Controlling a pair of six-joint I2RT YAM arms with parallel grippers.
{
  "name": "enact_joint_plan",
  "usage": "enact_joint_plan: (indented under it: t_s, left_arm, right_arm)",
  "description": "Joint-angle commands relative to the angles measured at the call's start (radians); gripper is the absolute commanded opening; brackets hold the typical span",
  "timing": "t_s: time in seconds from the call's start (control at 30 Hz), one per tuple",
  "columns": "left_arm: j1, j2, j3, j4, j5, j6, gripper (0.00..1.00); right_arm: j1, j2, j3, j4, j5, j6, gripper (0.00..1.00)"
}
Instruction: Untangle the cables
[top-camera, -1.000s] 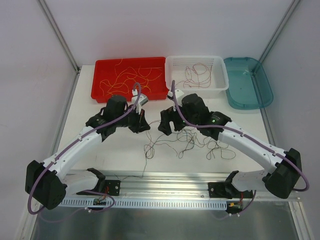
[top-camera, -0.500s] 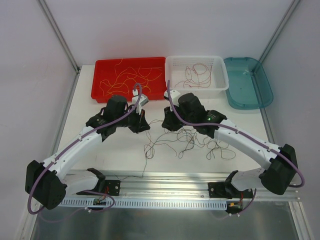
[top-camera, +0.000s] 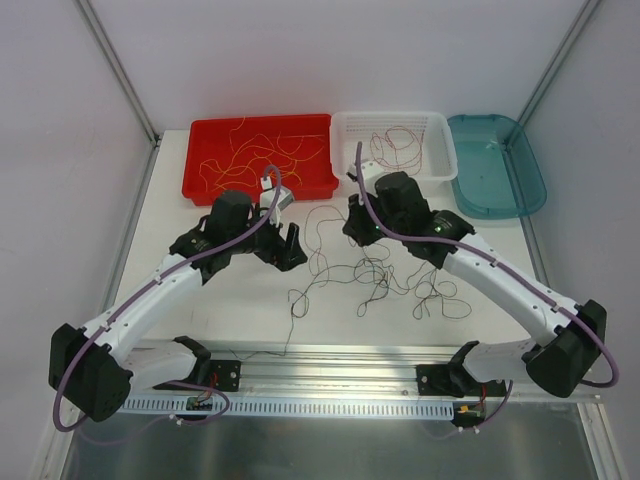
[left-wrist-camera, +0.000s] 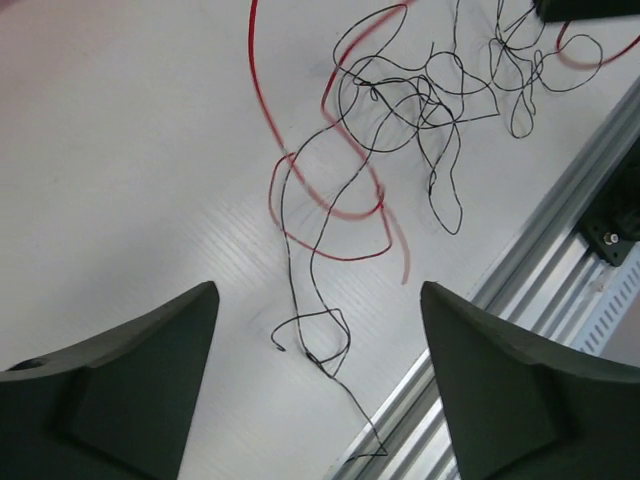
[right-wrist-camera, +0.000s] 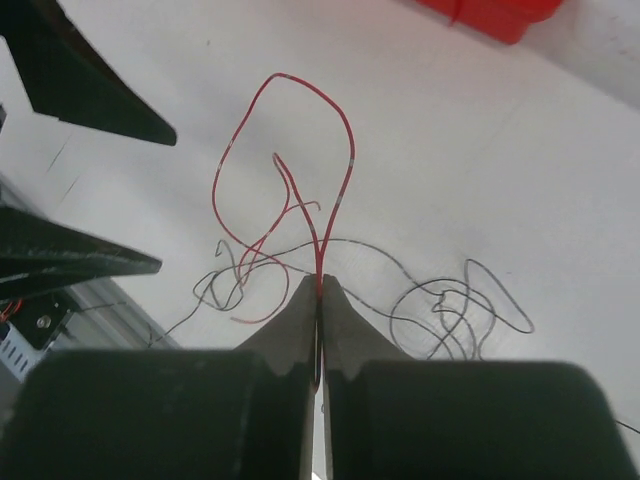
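Right wrist view: the right gripper is closed on a red wire, pinched at the fingertips so that one strand can be drawn clear of the cables, which are spread over the middle of the tabletop toward its near edge. The left gripper is held open above the strands, gripping nothing, probably to free that wire. One second earlier the roles were reversed: left jaws shut, right jaws open and nearer the near edge
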Motion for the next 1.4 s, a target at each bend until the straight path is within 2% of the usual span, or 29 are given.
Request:
enact_joint_plan:
  t_s: [0.0, 0.1, 0.3, 0.43, 0.5, 0.77, 0.93, 1.03, 1.07, 1.17, 1.27, 1.37]
  left_arm:
    - [-0.009, -0.034, -0.006, 0.026, -0.045, 0.003, 0.89]
    - [-0.009, -0.041, -0.007, 0.026, -0.065, -0.005, 0.99]
    - [-0.009, -0.052, -0.014, 0.024, -0.163, -0.013, 0.99]
    - [-0.008, -0.045, -0.018, 0.013, -0.288, -0.022, 0.99]
    - [-0.008, -0.029, -0.009, 0.001, -0.306, -0.022, 0.99]
    - [-0.008, 0.009, 0.0, -0.023, -0.365, -0.023, 0.99]
    - [-0.006, 0.049, 0.014, -0.04, -0.368, -0.011, 0.99]
    - [-0.006, 0.072, 0.022, -0.046, -0.371, -0.005, 0.99]
    - [-0.006, 0.077, 0.023, -0.046, -0.371, 0.0, 0.99]
    - [-0.006, 0.089, 0.028, -0.051, -0.368, 0.006, 0.99]
    - [-0.006, 0.09, 0.032, -0.054, -0.368, 0.006, 0.99]
    - [-0.005, 0.087, 0.037, -0.057, -0.356, 0.001, 0.99]
  right_arm:
    - [-0.04, -0.057, 0.093, -0.045, 0.112, -0.029, 0.01]
    - [-0.096, -0.055, 0.151, -0.083, 0.18, -0.036, 0.01]
    - [-0.252, -0.045, 0.256, -0.07, 0.292, -0.019, 0.01]
    - [-0.358, 0.015, 0.305, 0.011, 0.361, -0.027, 0.01]
    - [-0.392, 0.04, 0.308, 0.08, 0.376, -0.027, 0.01]
    - [-0.508, 0.279, 0.427, 0.26, 0.315, -0.044, 0.01]
    - [-0.531, 0.518, 0.547, 0.326, 0.223, -0.042, 0.03]
    - [-0.539, 0.656, 0.633, 0.336, 0.231, -0.042, 0.16]
    - [-0.542, 0.693, 0.659, 0.328, 0.231, -0.044, 0.3]
    - [-0.561, 0.774, 0.753, 0.257, 0.246, -0.048, 0.61]
    - [-0.568, 0.735, 0.719, 0.224, 0.283, -0.059, 0.78]
    - [-0.567, 0.617, 0.598, 0.216, 0.268, -0.064, 0.81]
